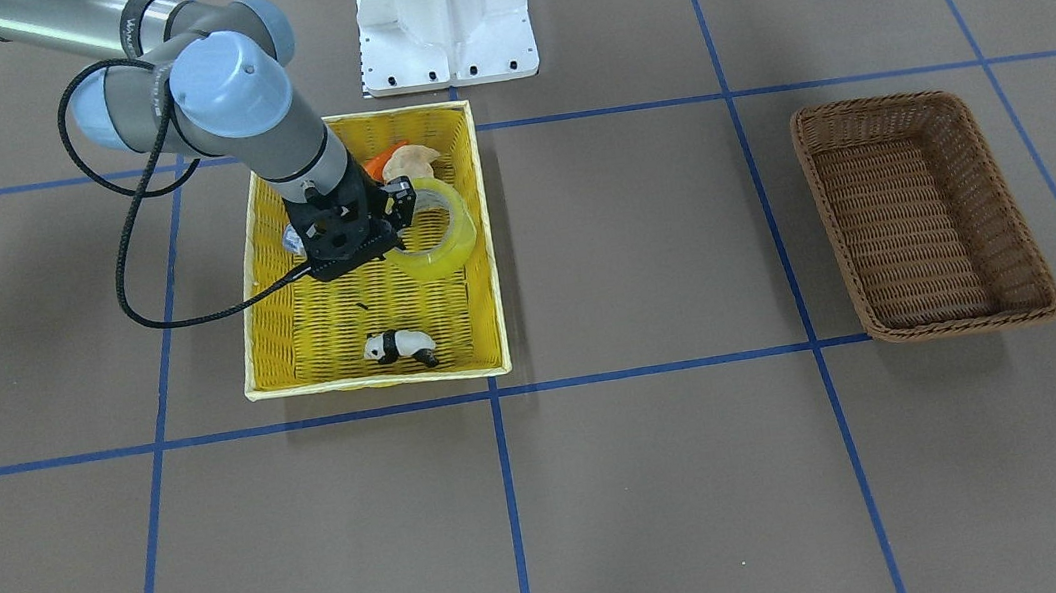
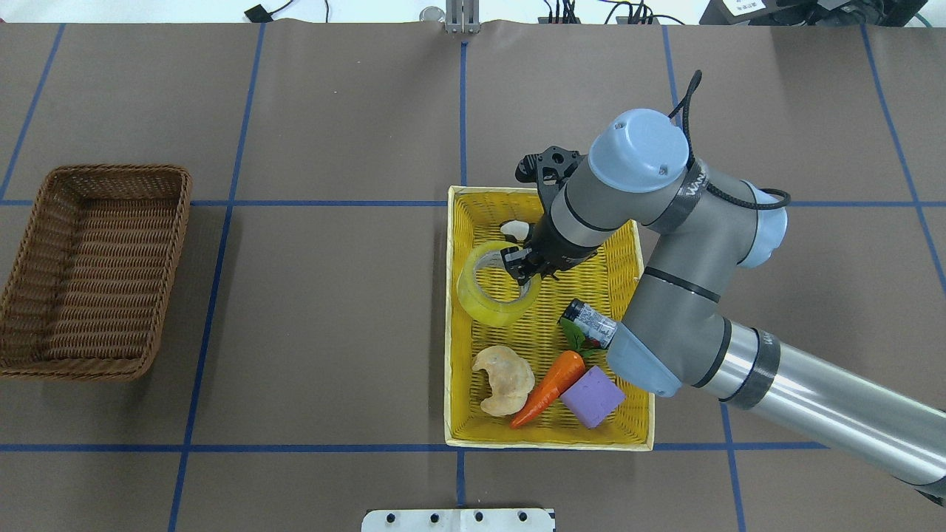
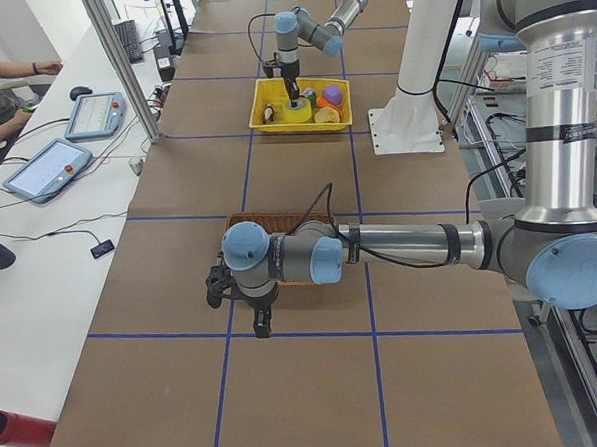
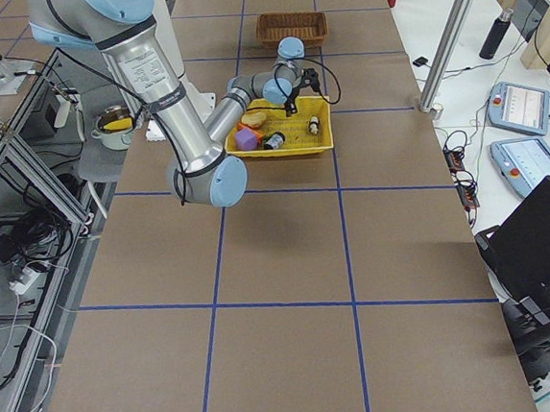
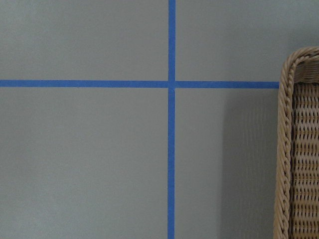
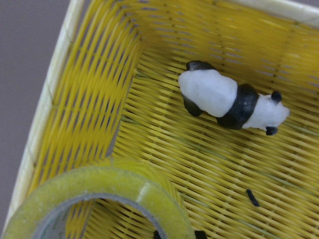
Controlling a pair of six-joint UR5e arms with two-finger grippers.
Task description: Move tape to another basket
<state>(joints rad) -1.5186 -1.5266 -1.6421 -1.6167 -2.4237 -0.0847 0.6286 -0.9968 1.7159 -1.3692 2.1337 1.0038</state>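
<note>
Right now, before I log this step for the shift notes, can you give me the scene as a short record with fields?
tape: packing tape roll, in the yellow basket
right gripper: jaws astride the roll's wall, apparently clamped
target: brown wicker basket, no tape in it yet
left gripper: by the wicker basket; open or shut cannot be told
other contents of yellow basket: toy panda, toy carrot, purple block

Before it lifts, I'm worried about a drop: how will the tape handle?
Probably stiff: the tape is a thick ring, so the fingers straddling its wall shouldn't crush it. Its smooth, glossy side may slip a little. If it lands on edge, the round roll could well roll.
</note>
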